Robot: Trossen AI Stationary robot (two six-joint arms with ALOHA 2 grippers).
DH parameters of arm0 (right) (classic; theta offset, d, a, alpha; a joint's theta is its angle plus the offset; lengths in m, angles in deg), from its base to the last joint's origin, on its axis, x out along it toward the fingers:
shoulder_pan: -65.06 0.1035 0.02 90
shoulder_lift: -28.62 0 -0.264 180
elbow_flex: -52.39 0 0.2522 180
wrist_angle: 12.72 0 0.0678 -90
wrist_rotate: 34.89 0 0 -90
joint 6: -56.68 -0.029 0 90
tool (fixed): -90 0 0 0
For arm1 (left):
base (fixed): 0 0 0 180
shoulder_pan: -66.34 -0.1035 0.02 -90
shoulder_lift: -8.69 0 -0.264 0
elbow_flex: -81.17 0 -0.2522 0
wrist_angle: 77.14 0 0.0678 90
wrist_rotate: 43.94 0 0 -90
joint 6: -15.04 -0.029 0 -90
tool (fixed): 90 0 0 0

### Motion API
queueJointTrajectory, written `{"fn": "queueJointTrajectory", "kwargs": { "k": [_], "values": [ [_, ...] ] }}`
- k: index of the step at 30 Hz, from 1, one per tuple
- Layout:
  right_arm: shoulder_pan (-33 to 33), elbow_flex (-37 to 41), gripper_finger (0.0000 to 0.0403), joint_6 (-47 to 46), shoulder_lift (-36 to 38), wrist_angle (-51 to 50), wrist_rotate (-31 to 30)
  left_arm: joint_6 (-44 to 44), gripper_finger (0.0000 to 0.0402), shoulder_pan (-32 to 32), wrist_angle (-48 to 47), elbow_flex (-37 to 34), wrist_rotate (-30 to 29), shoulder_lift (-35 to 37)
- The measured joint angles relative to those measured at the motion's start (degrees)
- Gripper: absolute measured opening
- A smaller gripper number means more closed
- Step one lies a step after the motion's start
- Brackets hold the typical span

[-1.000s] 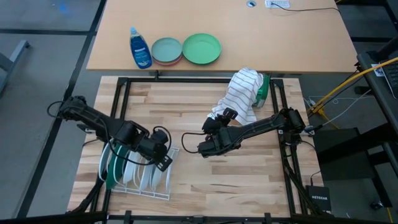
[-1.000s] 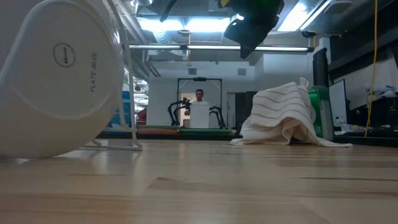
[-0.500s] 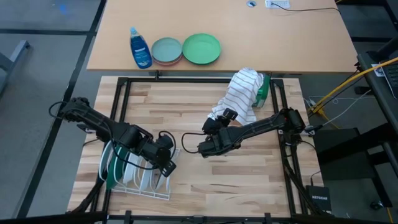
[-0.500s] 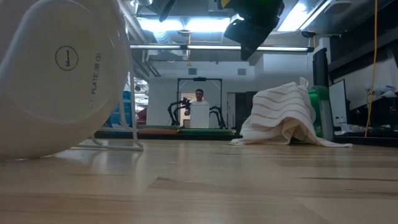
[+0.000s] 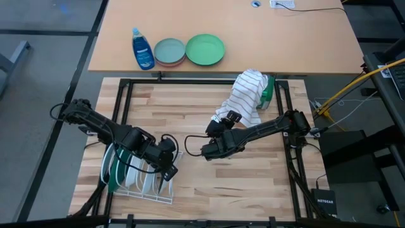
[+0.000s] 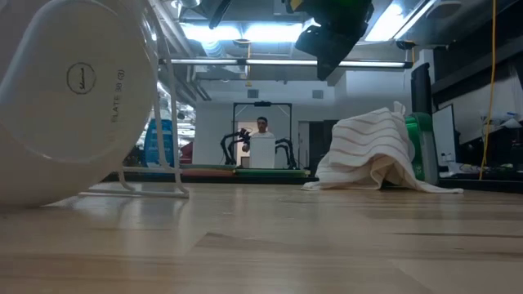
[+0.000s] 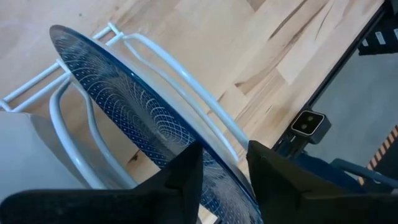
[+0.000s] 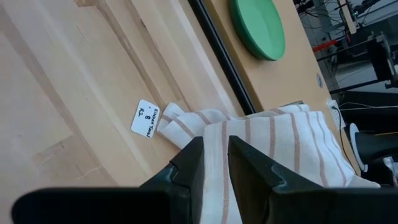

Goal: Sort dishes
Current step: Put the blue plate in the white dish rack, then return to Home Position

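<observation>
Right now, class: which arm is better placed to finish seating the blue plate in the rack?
The left. Its fingers already straddle the blue plate at the rack; the right gripper hangs mid-table, holding nothing.

Both arms were dark, almost black, built of slim tubes joined by thicker rounded joints. Thin black cables looped loosely off the left arm near its shoulder and again by its wrist. The left claw [image 7: 224, 171] ended in two matte black fingers with angular, squared-off tips. The right claw [image 8: 214, 162] had the same plain dark fingers, with no markings I could make out.
</observation>
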Motion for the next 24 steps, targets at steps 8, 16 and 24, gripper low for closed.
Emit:
{"fn": "queueJointTrajectory", "kwargs": {
  "k": [8,16,24],
  "values": [
    [0.0,0.0,0.0076,0.0,0.0,0.0,0.9,-1.2,0.0149,-1.3,-0.1,0.0,3.9,0.5],
    [0.0,0.0,0.0076,0.0,0.0,0.0,1.9,-3.8,0.0155,-2.7,-0.4,0.1,8.1,2.6],
    [0.0,0.0,0.0076,1.3,0.6,-3.2,1.9,-11.2,0.0155,-5.4,-0.3,0.2,5.7,12.1]
  ]
}}
